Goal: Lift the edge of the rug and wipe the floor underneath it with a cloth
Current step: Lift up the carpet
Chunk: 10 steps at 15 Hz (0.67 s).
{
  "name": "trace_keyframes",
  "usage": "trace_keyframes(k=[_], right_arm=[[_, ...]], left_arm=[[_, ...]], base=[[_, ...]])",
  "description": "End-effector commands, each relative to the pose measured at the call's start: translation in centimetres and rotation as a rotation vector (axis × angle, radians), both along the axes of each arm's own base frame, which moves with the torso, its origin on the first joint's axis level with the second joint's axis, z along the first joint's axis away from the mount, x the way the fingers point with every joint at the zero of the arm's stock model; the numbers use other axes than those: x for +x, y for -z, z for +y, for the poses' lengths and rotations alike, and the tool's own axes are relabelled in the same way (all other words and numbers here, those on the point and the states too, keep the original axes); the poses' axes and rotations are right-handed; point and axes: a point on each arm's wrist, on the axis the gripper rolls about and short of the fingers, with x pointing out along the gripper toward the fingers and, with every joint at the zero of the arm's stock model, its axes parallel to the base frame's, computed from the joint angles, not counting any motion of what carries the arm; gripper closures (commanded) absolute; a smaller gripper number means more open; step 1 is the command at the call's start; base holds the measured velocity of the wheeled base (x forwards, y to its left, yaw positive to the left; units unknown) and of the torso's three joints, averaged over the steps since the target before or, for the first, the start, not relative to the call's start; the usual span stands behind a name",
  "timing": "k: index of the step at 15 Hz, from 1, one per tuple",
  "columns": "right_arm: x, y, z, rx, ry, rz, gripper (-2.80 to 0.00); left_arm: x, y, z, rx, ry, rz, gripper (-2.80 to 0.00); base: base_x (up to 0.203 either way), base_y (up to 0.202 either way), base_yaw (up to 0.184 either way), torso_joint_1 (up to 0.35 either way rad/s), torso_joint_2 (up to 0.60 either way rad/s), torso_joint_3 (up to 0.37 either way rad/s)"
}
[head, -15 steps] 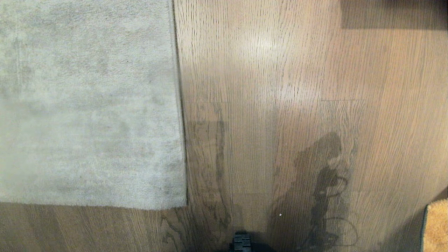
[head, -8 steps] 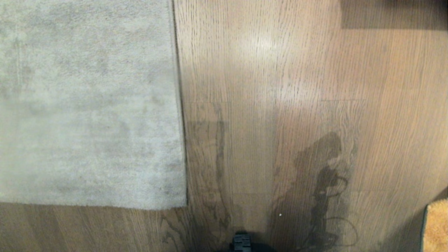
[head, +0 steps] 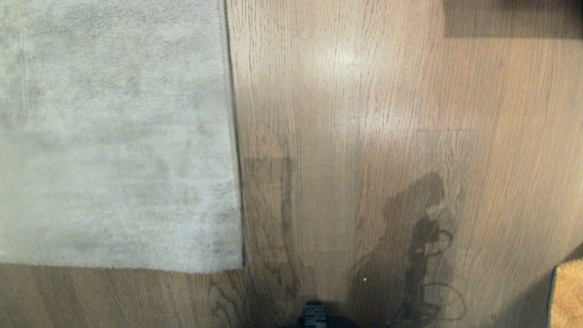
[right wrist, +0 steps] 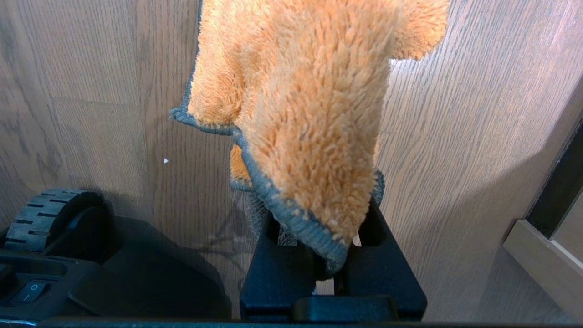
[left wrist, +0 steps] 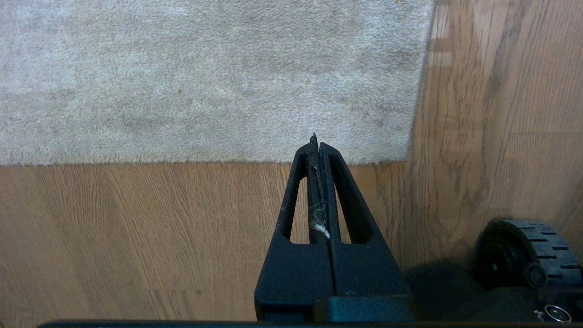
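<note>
While clamped on the cloth (right wrist: 300, 118), right gripper (right wrist: 332, 255) over bare floor (head: 364, 114), fluffy orange pile draped over its fingers. Left gripper (left wrist: 315, 146) pressed shut and empty, tips in the air short of the rug edge (left wrist: 182, 161), near the corner.

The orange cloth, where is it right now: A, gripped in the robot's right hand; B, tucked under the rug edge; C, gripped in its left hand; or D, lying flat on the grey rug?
A: the right hand is shut on the cloth, which drapes over its fingers above the floor.
</note>
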Motion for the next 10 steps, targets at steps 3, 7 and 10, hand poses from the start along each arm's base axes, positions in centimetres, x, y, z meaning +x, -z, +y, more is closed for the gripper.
trace_keyframes(k=[3,7,10], right_arm=[[0.01,0.0,0.0,-0.001,-0.001,0.002,0.0],[0.01,0.0,0.0,-0.001,-0.001,0.002,0.0],[0.01,0.0,0.0,-0.001,-0.001,0.002,0.0]], left_arm=[[0.0,0.0,0.0,0.0,0.0,0.0,0.0],[0.0,0.01,0.0,0.0,0.0,0.0,0.0],[0.0,-0.01,0.0,0.0,0.0,-0.001,0.0]], base=[[0.0,0.0,0.0,0.0,0.0,0.0],[0.0,0.0,0.0,0.0,0.0,0.0],[0.0,0.0,0.0,0.0,0.0,0.0]])
